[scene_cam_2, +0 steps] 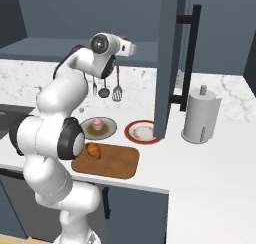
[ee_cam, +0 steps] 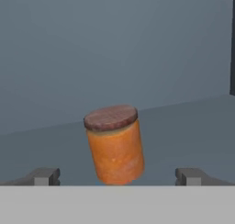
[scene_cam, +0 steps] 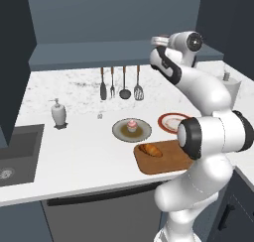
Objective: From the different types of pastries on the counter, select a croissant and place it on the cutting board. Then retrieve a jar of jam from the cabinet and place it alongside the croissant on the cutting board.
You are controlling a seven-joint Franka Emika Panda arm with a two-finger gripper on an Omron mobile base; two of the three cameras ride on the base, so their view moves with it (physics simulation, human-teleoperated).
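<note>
- Gripper (ee_cam: 117,176) spread wide, nothing between the fingers; fingertips (ee_cam: 45,176) sit apart either side of the jar of jam (ee_cam: 114,144), not touching it.
- Jar stands on the cabinet (ee_cam: 114,58) shelf, dark reddish lid up, looks slightly tilted in the hand view; blue-grey back wall behind it.
- Arm is raised, hand reaching toward the cabinet ledge (scene_cam: 99,55) above the counter (scene_cam: 74,151).
- Croissant (scene_cam: 150,150) lies on the cutting board (scene_cam: 163,166), toward its left end, at the near edge of the counter.
- Cupcake (scene_cam: 131,125) sits on a dark round plate (scene_cam: 119,132) just behind the board.
- Red-rimmed plate (scene_cam: 168,122) is right of the cupcake plate, partly hidden by the arm in the left base view.
- Four utensils (scene_cam: 120,85) hang on the back wall above the plates.
- Soap dispenser (scene_cam: 58,113) is on the counter to the left, near the dark sink (scene_cam: 17,151).
- Paper-towel roll (scene_cam_2: 201,115) stands on the right, past the open cabinet door (scene_cam_2: 170,63).
</note>
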